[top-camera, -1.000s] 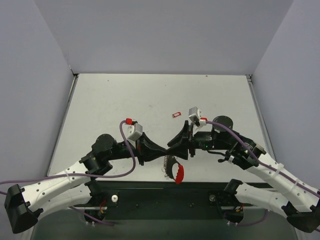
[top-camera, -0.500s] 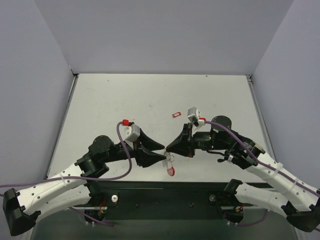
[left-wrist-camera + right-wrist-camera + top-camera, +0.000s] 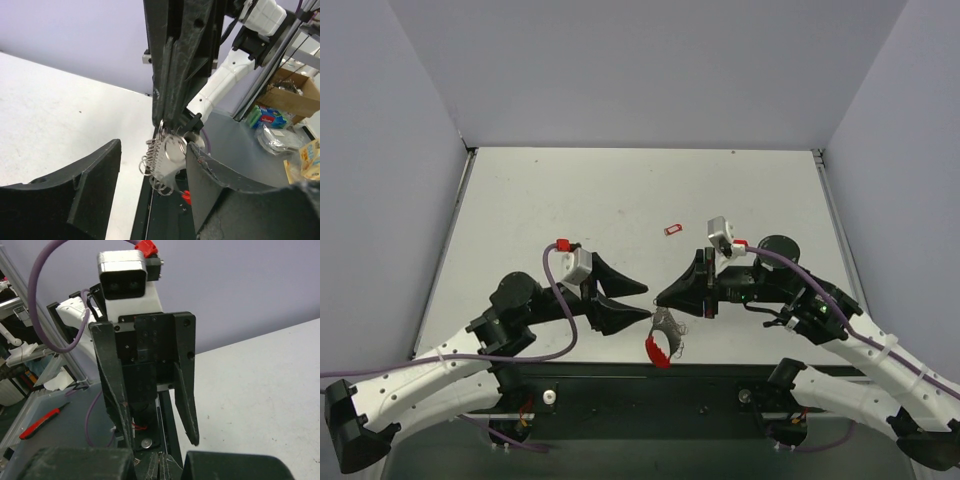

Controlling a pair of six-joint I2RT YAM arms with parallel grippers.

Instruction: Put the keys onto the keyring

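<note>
- Left gripper (image 3: 646, 303): jaws apart, nothing held. In the top view the two black fingers point right, towards the right gripper's fingertips.
- Right gripper (image 3: 660, 298): jaws together, clamped on the bunch of thin silver wire rings (image 3: 162, 157). In the left wrist view the closed black fingers come down from the top of the picture and pinch the upper edge of the bunch.
- Red curved carabiner-style keyring (image 3: 658, 352): it hangs below the right gripper's tips. The silver rings are uppermost and the red clip is lowest, over the near edge of the table. The left wrist view shows only a small red part of the clip beneath the rings.
- Relation of left gripper to keyring: in the left wrist view the wire rings appear in the gap between the two left fingers. Contact with either finger cannot be determined.
- Relation of the grippers: the fingertips face each other, close together, in the top view. The right wrist view shows the left gripper's fingers (image 3: 186, 390) spread, pointing down.
- Small red rectangular key tag with a pale centre (image 3: 671, 230): it lies flat on the pale grey table (image 3: 570, 200). It is beyond both grippers, well apart from the keyring, and neither gripper touches it.
</note>
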